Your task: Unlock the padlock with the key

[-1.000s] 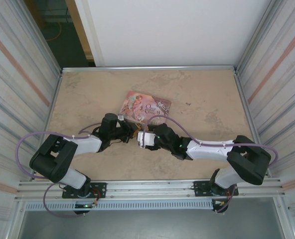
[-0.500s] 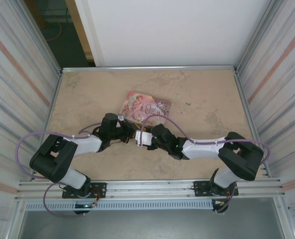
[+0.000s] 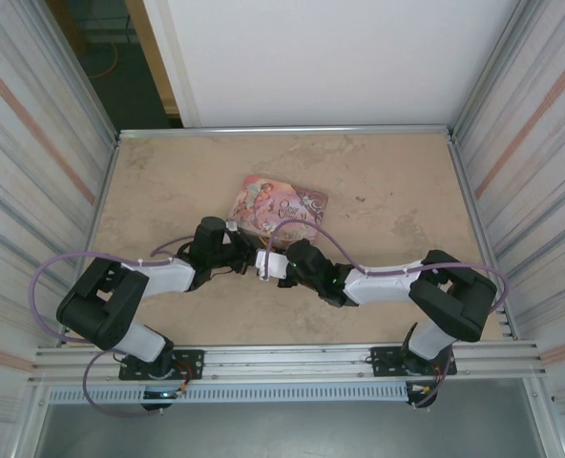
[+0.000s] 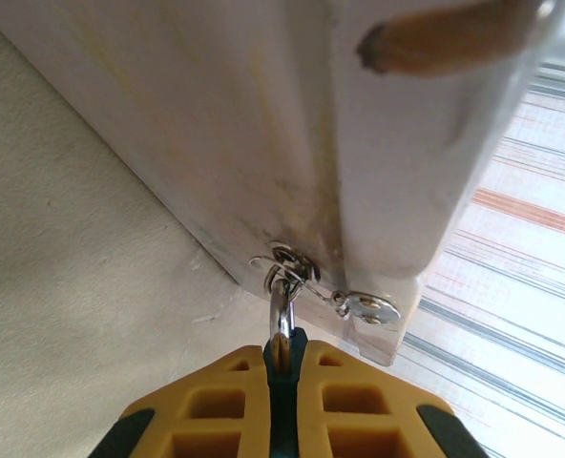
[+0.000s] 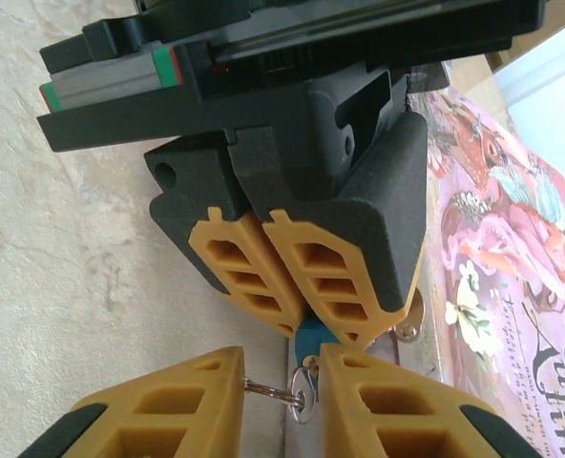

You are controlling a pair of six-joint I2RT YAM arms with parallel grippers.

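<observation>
The tiny blue padlock [image 5: 308, 336] hangs from the hasp of the pink illustrated tin [image 3: 278, 203]. My left gripper [image 4: 284, 353] is shut on its body, and the silver shackle [image 4: 280, 310] runs up into the tin's latch ring. In the right wrist view the left gripper's yellow fingers [image 5: 263, 277] pinch the padlock from above. Below it a small silver key [image 5: 312, 370] sits at the padlock's bottom end, its key ring [image 5: 263, 389] sticking out sideways. My right gripper [image 5: 282, 367] is open, one finger on each side of the key.
The tin's pale side wall [image 4: 263, 124] rises right in front of the left gripper, with a round hasp plate [image 4: 368, 307] beside the shackle. Both arms meet at the table's middle [image 3: 259, 262]. Metal rails and striped walls close in the beige tabletop [image 3: 387, 172].
The right arm has slid left and forward, bringing its gripper up against the left gripper's tips. The left arm and tin have stayed put.
</observation>
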